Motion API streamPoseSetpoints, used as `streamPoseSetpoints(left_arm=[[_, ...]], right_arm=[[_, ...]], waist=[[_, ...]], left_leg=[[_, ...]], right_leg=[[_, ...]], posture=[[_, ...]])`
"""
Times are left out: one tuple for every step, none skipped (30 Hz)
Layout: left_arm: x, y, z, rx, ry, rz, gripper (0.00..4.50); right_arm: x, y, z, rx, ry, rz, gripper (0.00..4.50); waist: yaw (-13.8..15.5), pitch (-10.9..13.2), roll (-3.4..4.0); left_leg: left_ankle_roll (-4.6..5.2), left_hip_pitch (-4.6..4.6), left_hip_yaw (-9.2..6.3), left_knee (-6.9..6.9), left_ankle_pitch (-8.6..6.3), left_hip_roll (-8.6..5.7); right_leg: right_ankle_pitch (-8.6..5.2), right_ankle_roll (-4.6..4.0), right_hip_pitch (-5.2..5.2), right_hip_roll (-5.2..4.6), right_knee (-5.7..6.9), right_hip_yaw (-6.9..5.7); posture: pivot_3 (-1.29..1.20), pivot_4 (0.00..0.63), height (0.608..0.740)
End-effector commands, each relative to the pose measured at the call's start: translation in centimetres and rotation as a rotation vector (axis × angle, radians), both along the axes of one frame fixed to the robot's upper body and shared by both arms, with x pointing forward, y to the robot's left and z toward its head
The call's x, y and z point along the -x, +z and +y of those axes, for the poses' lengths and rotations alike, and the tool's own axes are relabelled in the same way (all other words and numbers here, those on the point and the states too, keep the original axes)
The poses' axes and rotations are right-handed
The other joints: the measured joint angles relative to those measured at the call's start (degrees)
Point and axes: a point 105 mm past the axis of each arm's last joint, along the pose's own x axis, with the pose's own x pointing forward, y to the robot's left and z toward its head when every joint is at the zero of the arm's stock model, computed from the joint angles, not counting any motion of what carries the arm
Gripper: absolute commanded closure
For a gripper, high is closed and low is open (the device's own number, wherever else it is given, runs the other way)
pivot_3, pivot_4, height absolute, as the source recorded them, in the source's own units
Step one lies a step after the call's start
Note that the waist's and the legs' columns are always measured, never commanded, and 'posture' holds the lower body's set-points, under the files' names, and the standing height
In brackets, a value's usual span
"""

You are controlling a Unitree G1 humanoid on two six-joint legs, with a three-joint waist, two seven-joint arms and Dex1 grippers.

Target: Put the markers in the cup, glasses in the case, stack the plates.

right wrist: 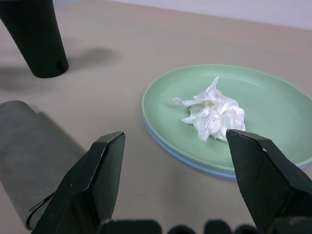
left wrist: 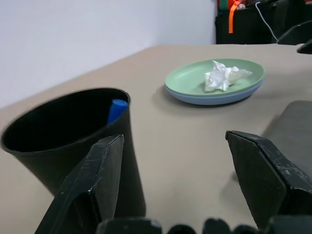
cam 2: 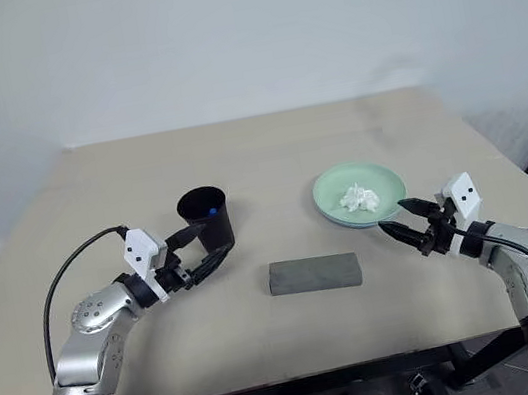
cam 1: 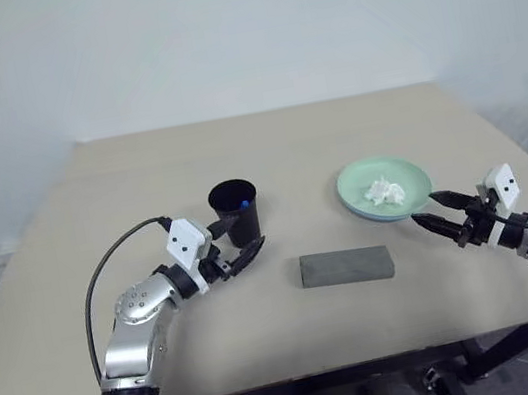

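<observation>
1. Task status, my read: looks nearly all done. Blue-capped marker [left wrist: 117, 110] stands inside the cup [cam 1: 236, 210]; mint plate [cam 1: 384, 185] sits on the blue plate [left wrist: 214, 99]; case [cam 1: 347, 267] lies closed at table centre. Glasses not visible, so I can't confirm they're in the case, and can't see a second marker in the cup.
2. L gripper [cam 1: 237, 246]: released, jaws spread, nothing held. It sits just beside the cup's base on the robot's left/near side, pointing past the cup toward the plates.
3. R gripper [cam 1: 437, 212]: released too, jaws wide, empty. Tips just off the near edge of the plates, aimed at them.
4. Key relation: a crumpled tissue [right wrist: 212, 113] sits mid-plate, straight ahead of the R gripper and between its jaw lines in the right wrist view. R arm is much nearer; L is well apart across the table [cam 1: 266, 146].
5. Case's long axis runs left-right, between both arms, roughly equal reach if I need to check it.
</observation>
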Motion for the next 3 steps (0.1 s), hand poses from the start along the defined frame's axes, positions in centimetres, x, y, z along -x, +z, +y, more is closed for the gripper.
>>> streamPoseSetpoints(left_arm=[[0.04,0.71,-0.06,0.006,-0.006,-0.029,0.98],[0.08,0.58,-0.06,0.005,-0.006,-0.024,0.98],[0.22,0.37,-0.16,0.006,-0.011,-0.017,0.98]], right_arm=[[-0.02,2.27,-0.30,0.008,-0.013,-0.076,0.90],[0.03,2.29,-0.32,0.010,-0.016,-0.075,0.90],[0.16,2.48,-0.33,0.013,-0.016,-0.077,0.90]], waist=[[0.01,0.00,0.00],[0.02,0.00,0.00],[0.02,0.00,0.00]], left_leg=[[0.01,0.00,0.00,-0.01,-0.01,0.00],[0.02,-0.01,0.00,-0.01,-0.03,0.00],[0.03,-0.01,0.01,-0.01,-0.03,0.00]], right_leg=[[0.00,0.00,-0.01,-0.01,0.00,0.00],[0.00,0.00,-0.01,-0.03,-0.01,0.00],[0.00,0.00,-0.01,-0.04,-0.02,0.00]], posture=[[0.00,0.000,0.740],[0.00,0.000,0.740],[0.00,0.000,0.740]])
